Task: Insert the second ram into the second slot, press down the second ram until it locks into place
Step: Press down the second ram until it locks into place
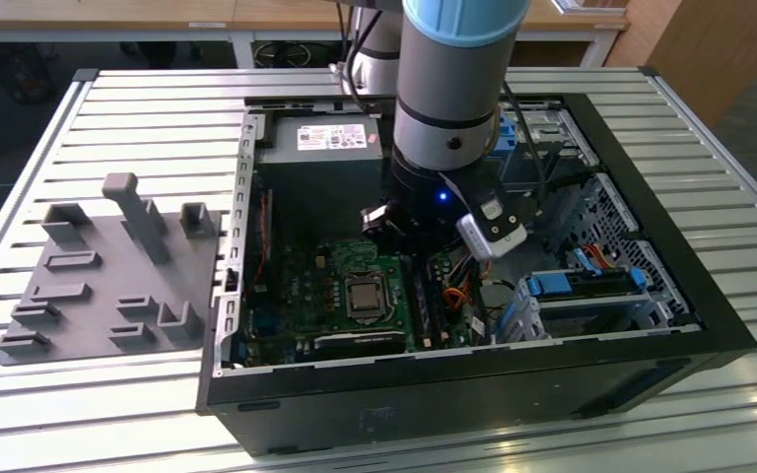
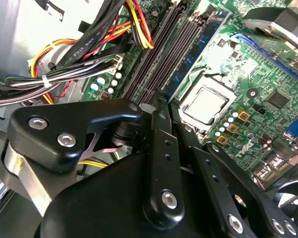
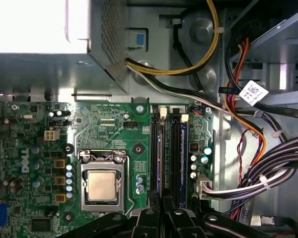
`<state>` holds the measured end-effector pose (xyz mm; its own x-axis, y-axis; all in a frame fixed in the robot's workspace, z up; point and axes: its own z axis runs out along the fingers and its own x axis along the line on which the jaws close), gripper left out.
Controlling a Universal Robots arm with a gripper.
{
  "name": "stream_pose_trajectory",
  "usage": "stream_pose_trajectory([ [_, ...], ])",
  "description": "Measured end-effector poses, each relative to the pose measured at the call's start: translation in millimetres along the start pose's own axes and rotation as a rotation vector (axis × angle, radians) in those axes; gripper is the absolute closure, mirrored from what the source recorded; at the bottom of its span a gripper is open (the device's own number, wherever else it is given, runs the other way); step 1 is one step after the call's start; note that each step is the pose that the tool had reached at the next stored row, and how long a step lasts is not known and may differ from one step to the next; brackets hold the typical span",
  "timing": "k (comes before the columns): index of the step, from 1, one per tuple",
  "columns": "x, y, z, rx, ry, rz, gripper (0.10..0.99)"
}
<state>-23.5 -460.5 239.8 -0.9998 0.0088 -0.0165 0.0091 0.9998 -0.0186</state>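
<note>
My gripper (image 1: 418, 232) is low inside the open computer case (image 1: 642, 325), over the memory slots (image 3: 170, 153) beside the processor socket (image 3: 103, 186). The black fingers (image 2: 159, 124) lie closed together, and their tips (image 3: 162, 199) sit at one end of the slot bank. Nothing shows between them. The second ram (image 3: 159, 158) appears as a thin blue edge standing in the slot nearest the socket, in line with the fingertips; it shows again in the second wrist view as the blue ram edge (image 2: 188, 62). Whether its end latches are closed I cannot tell. Another blue edge (image 3: 183, 158) stands in the outer slot.
Bundled cables (image 3: 268, 168) and coloured wires (image 2: 134, 29) run close along the slots on the side away from the socket. The power supply (image 1: 319, 143) fills the far end of the case. A grey fixture plate (image 1: 103, 281) with pegs lies on the slatted table at the exterior view's left.
</note>
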Motion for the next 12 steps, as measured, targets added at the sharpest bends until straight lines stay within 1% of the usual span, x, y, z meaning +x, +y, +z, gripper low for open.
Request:
stream_pose_trajectory([
  [8,-1.1,0.1,5.4,0.000,0.0001,0.000,0.949],
  [12,-1.1,0.1,6.7,0.000,0.0001,0.000,0.949],
])
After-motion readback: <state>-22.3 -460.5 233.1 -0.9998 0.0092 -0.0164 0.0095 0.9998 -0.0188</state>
